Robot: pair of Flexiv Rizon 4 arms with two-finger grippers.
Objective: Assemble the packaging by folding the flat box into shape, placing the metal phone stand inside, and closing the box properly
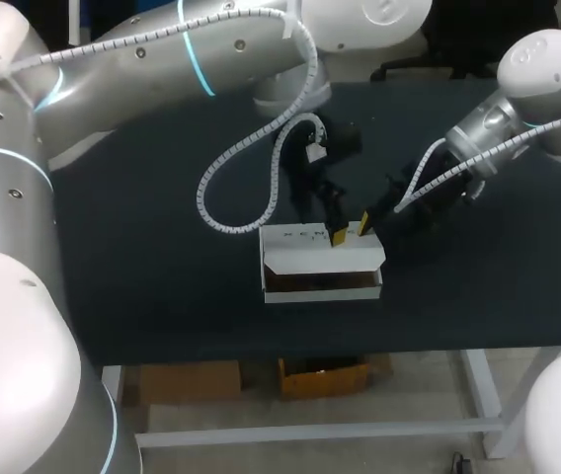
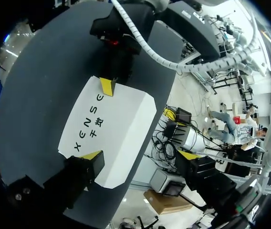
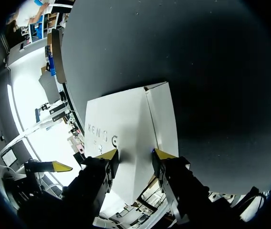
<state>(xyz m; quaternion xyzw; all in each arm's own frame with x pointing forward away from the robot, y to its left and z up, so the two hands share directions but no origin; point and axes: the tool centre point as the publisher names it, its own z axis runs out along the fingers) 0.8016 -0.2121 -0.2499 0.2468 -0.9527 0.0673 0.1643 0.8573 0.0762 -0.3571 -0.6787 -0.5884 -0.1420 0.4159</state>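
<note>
A white printed box lies mid-table, its front flap hanging over a dark opening. No phone stand shows in any view. In the left wrist view my left gripper is wide open: one fingertip is above the box top, the other is past the box's edge. My right gripper is open with both tips down on the box, either side of a crease. My right arm's fingertip touches the box's far edge. In the head view both arms' yellow tips show near the box's back right corner.
The black table has bare room left and right of the box. Its front edge runs a short way in front of the box. My left arm's white coiled cable hangs over the table behind and left of the box.
</note>
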